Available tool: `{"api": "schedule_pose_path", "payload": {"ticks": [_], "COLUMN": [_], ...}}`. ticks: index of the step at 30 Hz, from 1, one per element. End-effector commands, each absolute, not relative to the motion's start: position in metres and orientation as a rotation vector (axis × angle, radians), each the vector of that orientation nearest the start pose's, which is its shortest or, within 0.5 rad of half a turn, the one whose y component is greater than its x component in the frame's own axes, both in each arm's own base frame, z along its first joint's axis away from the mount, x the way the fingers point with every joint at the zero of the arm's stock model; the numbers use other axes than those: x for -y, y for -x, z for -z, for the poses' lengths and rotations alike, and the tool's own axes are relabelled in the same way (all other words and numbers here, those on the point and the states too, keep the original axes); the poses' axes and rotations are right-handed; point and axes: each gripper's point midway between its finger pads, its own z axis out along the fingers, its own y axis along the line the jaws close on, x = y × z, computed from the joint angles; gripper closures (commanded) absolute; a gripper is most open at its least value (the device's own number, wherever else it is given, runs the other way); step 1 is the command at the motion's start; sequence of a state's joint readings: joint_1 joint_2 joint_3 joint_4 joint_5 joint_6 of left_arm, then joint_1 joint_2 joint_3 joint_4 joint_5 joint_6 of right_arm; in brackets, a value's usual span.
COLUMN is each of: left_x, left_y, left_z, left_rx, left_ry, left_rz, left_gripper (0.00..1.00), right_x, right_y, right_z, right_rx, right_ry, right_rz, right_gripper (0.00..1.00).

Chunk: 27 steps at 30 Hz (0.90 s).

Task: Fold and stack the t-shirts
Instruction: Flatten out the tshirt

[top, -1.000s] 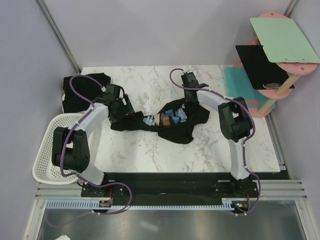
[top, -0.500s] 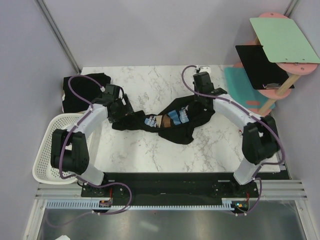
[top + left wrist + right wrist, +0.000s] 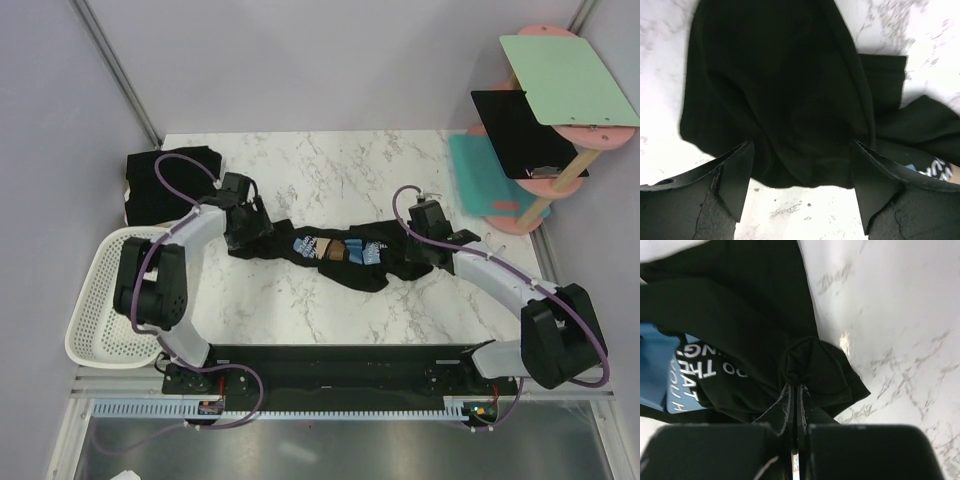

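Over the last second the right gripper (image 3: 793,389) had swung from the far side of the marble table (image 3: 330,165) toward its right near part, its jaws pressed together on a bunched fold of the printed t-shirt (image 3: 335,255). That pull had shifted the right end of the shirt, which already lay in a long band across the middle of the table, print facing up. The left gripper (image 3: 801,155) sat over the shirt's left end, jaws wide and straddling the fabric, with nothing clamped. The other black t-shirt (image 3: 165,180) lay untouched at the far left corner. By my reading, spreading was underway and folding not yet begun
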<state>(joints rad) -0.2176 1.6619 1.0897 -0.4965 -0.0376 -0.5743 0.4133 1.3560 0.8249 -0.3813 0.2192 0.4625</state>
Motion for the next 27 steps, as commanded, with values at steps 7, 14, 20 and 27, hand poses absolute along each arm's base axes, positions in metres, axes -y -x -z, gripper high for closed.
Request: {"api": "schedule_pose_path", "payload": {"ticks": [7, 14, 20, 27], "left_x": [0.122, 0.124, 0.112, 0.099], "left_y": [-0.372, -0.441, -0.43, -0.342], "left_z": [-0.019, -0.103, -0.165, -0.106], "left_rx": [-2.694, -2.499, -2.381, -2.54], "left_ry": [0.448, 0.421, 0.384, 0.525], "left_rz": [0.233, 0.225, 0.219, 0.221], "left_gripper": [0.98, 0.98, 0.98, 0.98], "right_x": [-0.122, -0.138, -0.144, -0.132], "right_y": [-0.296, -0.386, -0.415, -0.36], "right_z": [-0.057, -0.106, -0.168, -0.163], "right_rx": [-2.499, -2.349, -2.222, -2.251], "right_ry": [-0.218, -0.147, -0.157, -0.172], "right_rz": [-0.187, -0.116, -0.185, -0.242], "right_gripper": [1.0, 1.0, 1.0, 1.0]}}
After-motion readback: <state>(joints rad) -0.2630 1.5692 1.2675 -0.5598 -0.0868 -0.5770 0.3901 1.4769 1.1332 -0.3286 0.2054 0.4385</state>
